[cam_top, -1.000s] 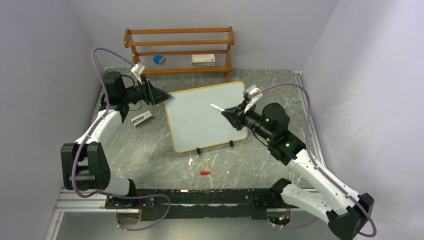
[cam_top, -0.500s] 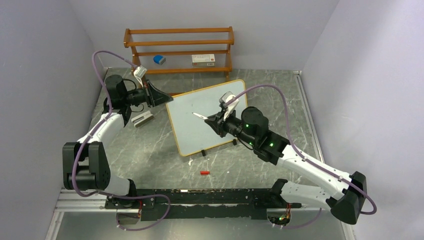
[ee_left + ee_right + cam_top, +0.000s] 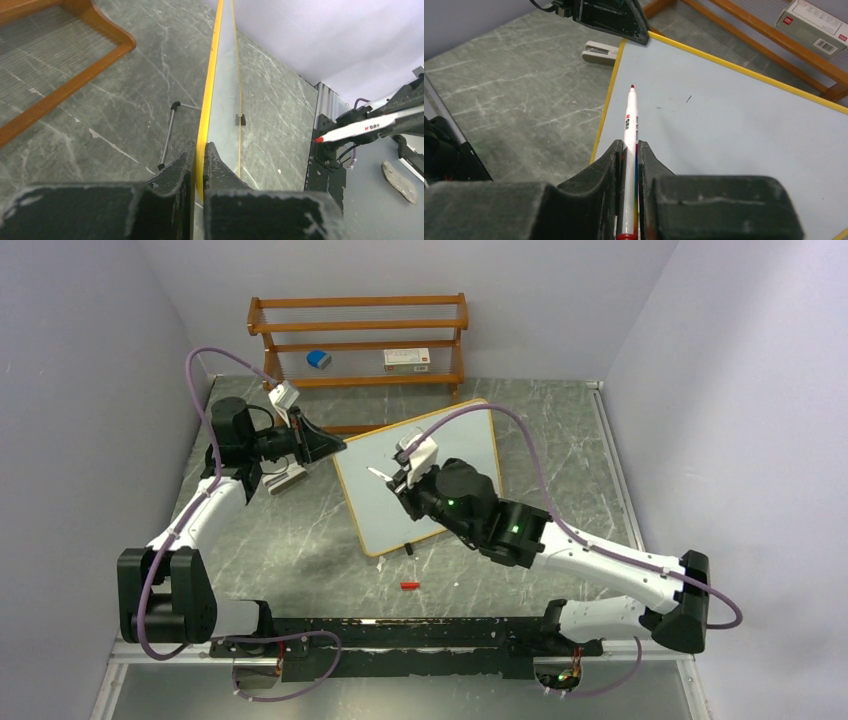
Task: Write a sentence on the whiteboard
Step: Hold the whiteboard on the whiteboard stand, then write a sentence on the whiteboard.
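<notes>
The whiteboard (image 3: 372,508) stands tilted at the middle of the grey marbled table (image 3: 300,540), lilac walls (image 3: 100,390) around, a brown slatted rack (image 3: 358,325) at the far side. Reaching from the left, the left gripper (image 3: 200,150) pinches the board's yellow frame (image 3: 207,90) at its far-left corner. The right arm (image 3: 600,560) stretches low from the right, the right gripper (image 3: 630,146) clasping a red-tipped marker (image 3: 630,115) over the board's left part.
</notes>
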`<state>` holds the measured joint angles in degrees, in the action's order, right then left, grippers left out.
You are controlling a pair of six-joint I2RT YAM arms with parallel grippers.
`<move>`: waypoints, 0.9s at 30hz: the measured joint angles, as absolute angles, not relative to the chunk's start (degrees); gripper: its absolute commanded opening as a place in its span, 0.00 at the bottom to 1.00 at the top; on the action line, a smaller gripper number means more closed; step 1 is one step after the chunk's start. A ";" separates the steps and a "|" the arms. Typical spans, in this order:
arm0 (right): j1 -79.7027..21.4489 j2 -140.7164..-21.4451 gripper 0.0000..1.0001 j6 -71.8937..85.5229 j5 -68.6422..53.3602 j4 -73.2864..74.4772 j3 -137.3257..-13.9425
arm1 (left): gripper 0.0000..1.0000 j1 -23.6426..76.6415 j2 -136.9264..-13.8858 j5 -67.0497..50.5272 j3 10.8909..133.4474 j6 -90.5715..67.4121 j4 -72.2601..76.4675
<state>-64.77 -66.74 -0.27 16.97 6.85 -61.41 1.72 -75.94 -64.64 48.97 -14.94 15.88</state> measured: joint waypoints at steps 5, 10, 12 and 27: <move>-67.77 -72.29 0.00 -0.23 22.61 10.74 -66.24 | 0.05 1.78 -76.03 -64.07 49.89 -12.12 12.64; -69.28 -78.17 0.00 0.16 26.68 12.58 -71.31 | 0.05 1.83 -76.01 -63.79 50.26 -10.66 11.22; -69.54 -79.75 0.00 0.67 27.94 13.30 -72.38 | 0.05 1.87 -75.94 -63.66 50.35 -10.26 10.87; -75.42 -88.58 0.00 0.82 40.82 15.92 -80.09 | 0.05 2.42 -74.48 -61.82 50.72 -8.27 8.03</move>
<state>-75.42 -88.58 0.82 40.82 15.92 -80.09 2.42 -74.48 -61.82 50.72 -8.27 8.03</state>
